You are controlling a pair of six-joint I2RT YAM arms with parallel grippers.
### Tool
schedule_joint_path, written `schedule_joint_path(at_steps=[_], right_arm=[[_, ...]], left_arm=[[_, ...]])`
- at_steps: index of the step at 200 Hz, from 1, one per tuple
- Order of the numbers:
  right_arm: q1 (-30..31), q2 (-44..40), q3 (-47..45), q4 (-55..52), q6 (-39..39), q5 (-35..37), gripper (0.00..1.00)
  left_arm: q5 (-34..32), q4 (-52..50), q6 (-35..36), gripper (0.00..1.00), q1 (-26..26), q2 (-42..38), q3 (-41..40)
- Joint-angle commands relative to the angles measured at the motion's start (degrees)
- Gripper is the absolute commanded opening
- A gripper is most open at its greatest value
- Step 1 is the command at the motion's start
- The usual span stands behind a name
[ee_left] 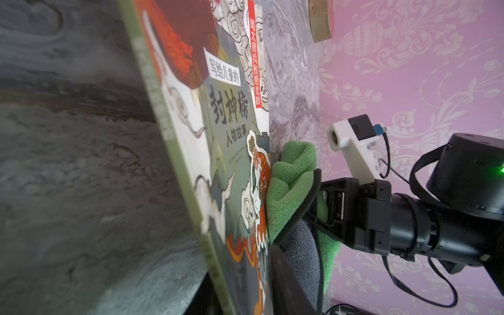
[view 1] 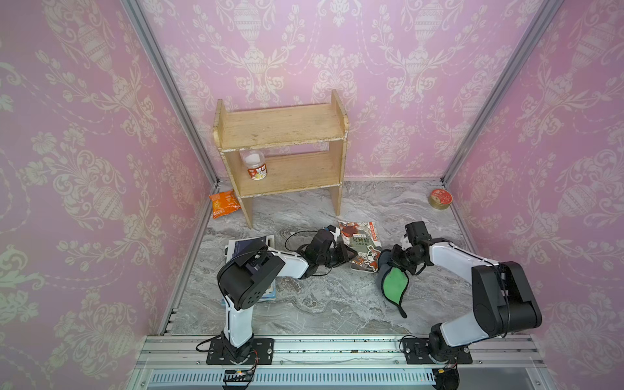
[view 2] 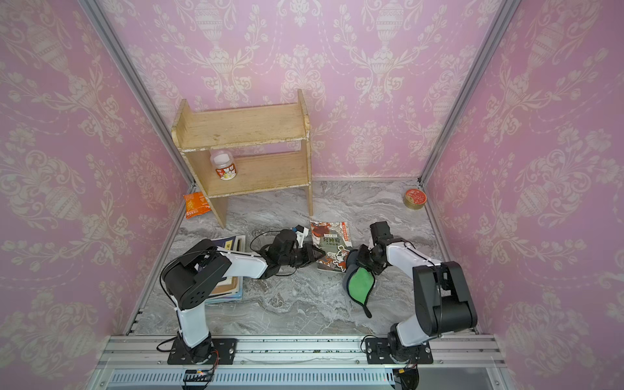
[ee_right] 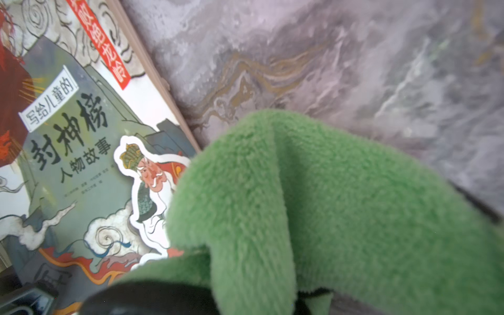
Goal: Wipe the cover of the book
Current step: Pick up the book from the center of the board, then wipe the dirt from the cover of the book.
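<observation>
Behind the book [view 1: 359, 244], the shelf [view 1: 297, 170] holds a jar [view 1: 256, 166], perhaps powder-filled.

Grey marble surface [view 1: 320, 304]. On it: wooden shelf [view 1: 287, 128] at the back, orange packet [view 1: 224, 203] left, round tin [view 1: 440, 199] right, picture book [view 1: 361, 244] in the middle, pile of books [view 1: 248, 243] lower left.

Tips of right tool [ee_left: 313, 210] deep inside green cloth [view 1: 393, 280]; book stack [view 1: 248, 244] partly beneath left arm [view 1: 290, 263].

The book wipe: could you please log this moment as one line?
left gripper: closing on book edge | right gripper: shut on cloth | cloth: touching book's edge, cover mostly bare
</observation>
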Motion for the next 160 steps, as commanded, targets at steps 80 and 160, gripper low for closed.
schedule_joint_path(at_steps=[80,160], right_arm=[[8.5,-0.6,-1.7,-4.9,3.8,2.8,0.00],[16.6,-11.4,8.3,-12.2,0.1,17.0,0.00]], left_arm=[[2.9,-4.4,2.4,0.01,1.7,-5.1,-3.6],[7.7,-11.2,8.9,0.00,1.4,-13.2,-16.7]])
